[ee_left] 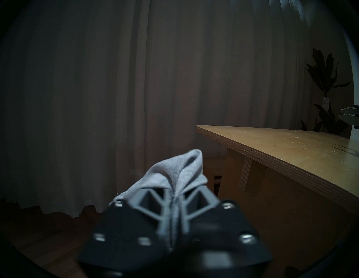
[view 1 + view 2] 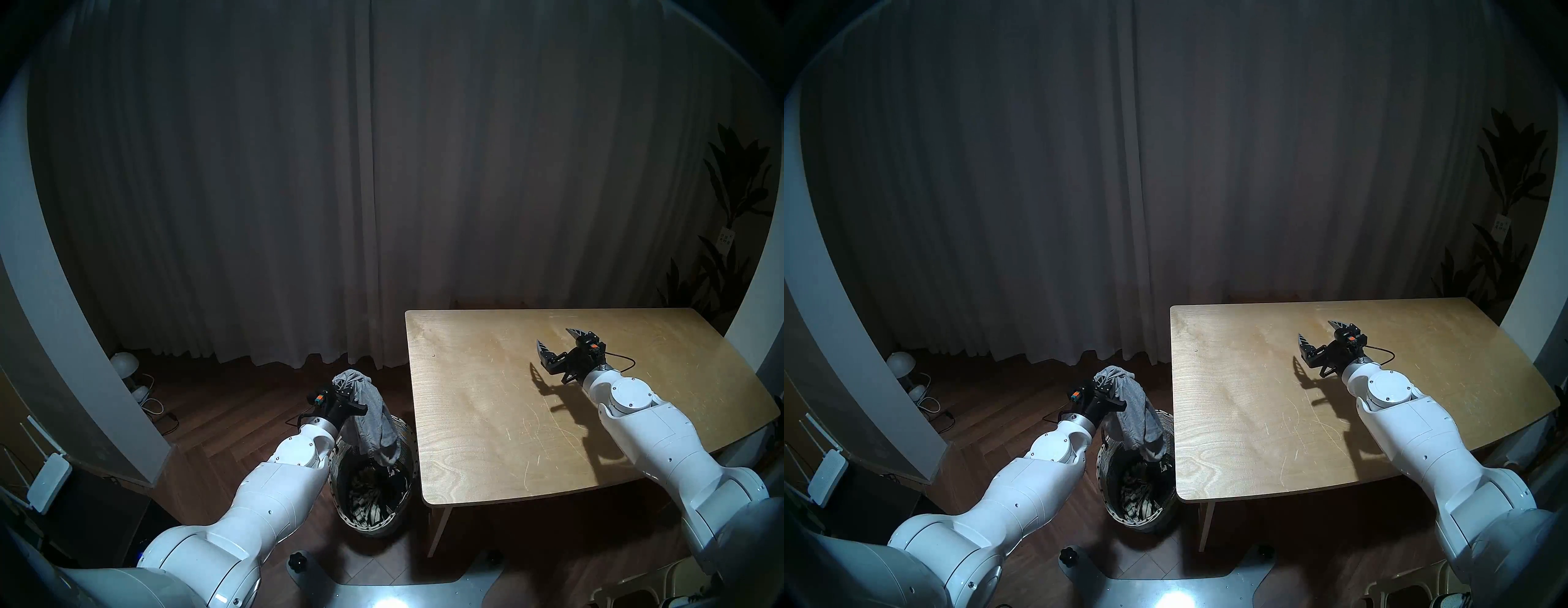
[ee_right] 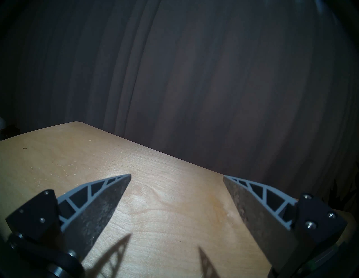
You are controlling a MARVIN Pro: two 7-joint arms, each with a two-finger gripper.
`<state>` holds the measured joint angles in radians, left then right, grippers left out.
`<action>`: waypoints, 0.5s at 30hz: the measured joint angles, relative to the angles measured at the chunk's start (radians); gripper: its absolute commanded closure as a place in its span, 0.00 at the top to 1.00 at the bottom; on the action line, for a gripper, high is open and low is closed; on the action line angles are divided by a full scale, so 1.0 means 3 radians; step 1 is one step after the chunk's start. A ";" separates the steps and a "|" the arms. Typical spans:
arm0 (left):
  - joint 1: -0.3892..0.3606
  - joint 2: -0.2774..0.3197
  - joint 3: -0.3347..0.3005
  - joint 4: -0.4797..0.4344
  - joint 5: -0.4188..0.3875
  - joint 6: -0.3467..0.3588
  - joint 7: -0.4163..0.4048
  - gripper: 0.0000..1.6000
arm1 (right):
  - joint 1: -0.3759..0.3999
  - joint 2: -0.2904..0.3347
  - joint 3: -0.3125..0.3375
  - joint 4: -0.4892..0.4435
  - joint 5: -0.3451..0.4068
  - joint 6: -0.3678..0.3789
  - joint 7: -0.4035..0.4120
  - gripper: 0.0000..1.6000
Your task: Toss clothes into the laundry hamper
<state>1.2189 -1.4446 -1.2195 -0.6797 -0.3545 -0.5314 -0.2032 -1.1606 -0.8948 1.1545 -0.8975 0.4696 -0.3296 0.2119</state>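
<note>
Our left gripper (image 2: 347, 392) pinches the grey garment (image 2: 373, 420) above the hamper (image 2: 399, 516) | head view alone shows striped clothes (image 2: 365, 494) inside | right gripper (image 3: 176, 177) spread wide over the bare table (image 3: 58, 159)

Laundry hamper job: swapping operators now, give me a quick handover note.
Left gripper: shut on the heather grey garment, which hangs over the tall round woven wicker hamper, lower end about at the rim.
Right gripper: open, holding nothing, above the pale wooden table.
Done: the cream black-striped garment lies in the hamper; no clothes show on the table.
Left: release the grey one.
</note>
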 measured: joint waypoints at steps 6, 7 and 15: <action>0.0185 -0.0021 0.0084 -0.0211 -0.0010 -0.0015 -0.0092 0.94 | 0.0010 -0.0019 -0.0003 0.0010 -0.0015 -0.0007 0.0046 1.00; 0.0230 -0.0030 0.0112 -0.0244 -0.0010 -0.0019 -0.0112 0.93 | 0.0012 -0.0023 -0.0004 0.0011 -0.0018 -0.0007 0.0052 1.00; 0.0594 -0.0055 0.0221 -0.0538 -0.0006 -0.0007 -0.0035 0.55 | 0.0032 -0.0058 -0.0004 0.0015 -0.0044 -0.0015 0.0106 1.00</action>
<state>1.3971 -1.4612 -1.1533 -0.8412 -0.3564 -0.5336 -0.2137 -1.1509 -0.9122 1.1531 -0.8931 0.4564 -0.3342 0.2438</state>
